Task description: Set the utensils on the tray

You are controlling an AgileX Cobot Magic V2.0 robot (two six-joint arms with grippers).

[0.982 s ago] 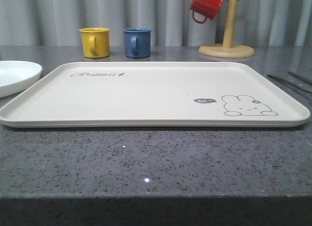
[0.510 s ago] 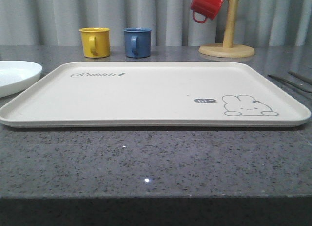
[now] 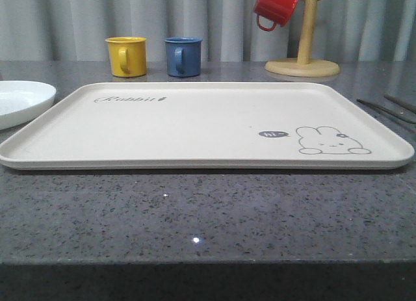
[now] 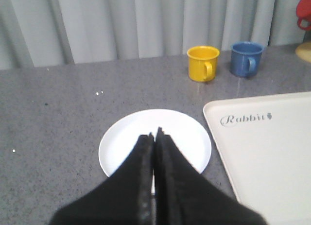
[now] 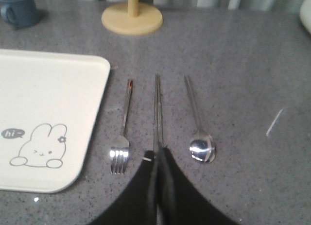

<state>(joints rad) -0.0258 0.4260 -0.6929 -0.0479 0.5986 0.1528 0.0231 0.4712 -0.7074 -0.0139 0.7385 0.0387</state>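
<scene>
Hovering closed, right hand [image 5: 158, 152] tips overlap the chopsticks [image 5: 157, 106].

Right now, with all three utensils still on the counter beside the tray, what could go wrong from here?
1. The chopsticks lie flat and thin on the stone, and the right gripper is shut over their near end; a pinch may slip or take just one.
2. The fork and spoon lie close either side; opening could nudge them.

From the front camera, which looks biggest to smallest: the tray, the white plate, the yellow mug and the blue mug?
1. The tray, by far the largest.
2. The white plate, though it is cut off by the picture's edge.
3. The yellow mug and the blue mug look alike in size; I would not rank them.
</scene>
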